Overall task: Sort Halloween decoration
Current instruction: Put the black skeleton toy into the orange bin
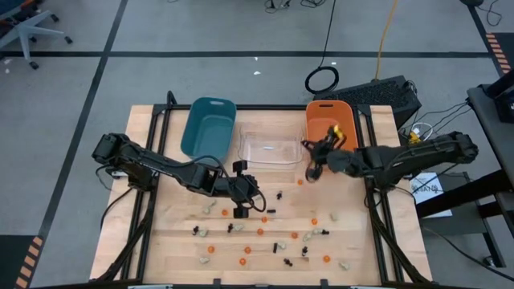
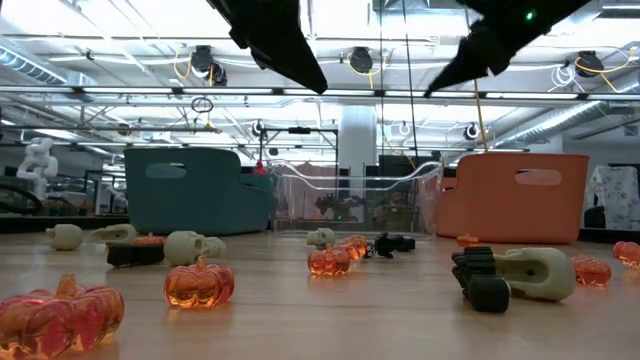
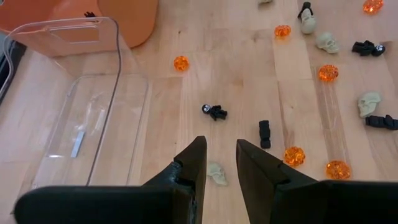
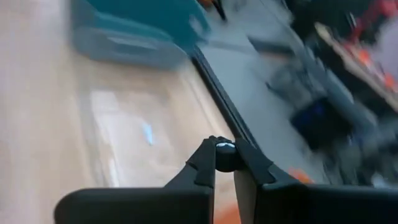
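Small orange pumpkins (image 1: 261,231), black spidery trinkets (image 1: 280,195) and pale skulls (image 1: 207,209) lie scattered on the near half of the wooden table (image 1: 173,241). My left gripper (image 3: 221,163) hangs open above the table's middle, over a pale skull (image 3: 216,174) and clear of it. My right gripper (image 1: 312,160) is shut on a tiny black trinket (image 4: 225,155), in the air beside the orange bin's (image 1: 328,122) near left corner. In the low view both grippers reach in from the top, the left (image 2: 312,85) and the right (image 2: 432,90). My right gripper pinches the tiny black trinket, which bears a white spot (image 4: 226,147), between its two fingertips (image 4: 205,163). The fingers slant slightly downward toward the clear bin. The trinket is lifted clear of the table.
Three bins stand in a row at the far side: teal (image 1: 207,127), clear (image 1: 269,148) and orange. A black box (image 1: 384,95) lies beyond the table's far right corner. Bare wood shows at the table's near left.
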Controlling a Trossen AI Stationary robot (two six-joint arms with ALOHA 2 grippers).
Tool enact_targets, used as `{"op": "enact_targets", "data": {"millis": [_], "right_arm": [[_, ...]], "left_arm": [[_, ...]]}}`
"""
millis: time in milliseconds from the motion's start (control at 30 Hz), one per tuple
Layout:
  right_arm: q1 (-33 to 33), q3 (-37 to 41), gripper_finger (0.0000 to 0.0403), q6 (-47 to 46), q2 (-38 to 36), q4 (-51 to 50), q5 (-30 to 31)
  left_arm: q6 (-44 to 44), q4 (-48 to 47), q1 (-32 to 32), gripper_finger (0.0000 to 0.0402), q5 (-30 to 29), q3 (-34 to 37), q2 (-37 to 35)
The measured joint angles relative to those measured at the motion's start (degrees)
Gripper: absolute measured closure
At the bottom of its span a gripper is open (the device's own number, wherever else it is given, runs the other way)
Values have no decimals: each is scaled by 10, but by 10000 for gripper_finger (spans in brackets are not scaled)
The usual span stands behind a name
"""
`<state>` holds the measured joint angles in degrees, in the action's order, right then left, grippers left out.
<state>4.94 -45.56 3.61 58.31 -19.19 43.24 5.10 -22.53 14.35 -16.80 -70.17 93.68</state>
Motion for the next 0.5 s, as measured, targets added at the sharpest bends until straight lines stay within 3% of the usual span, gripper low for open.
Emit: {"op": "enact_targets", "data": {"millis": [67,233,500], "right_arm": [[-39,0,394,-35,-10,-37,-16],[-158,0,394,-105,-3,-107,-136],[-275,0,389,-102,31,-183,-247]], "left_arm": [[-2,7,0,316,-1,0,5],[-14,40,0,316,-1,0,33],[36,35,6,316,0,0,68]]}}
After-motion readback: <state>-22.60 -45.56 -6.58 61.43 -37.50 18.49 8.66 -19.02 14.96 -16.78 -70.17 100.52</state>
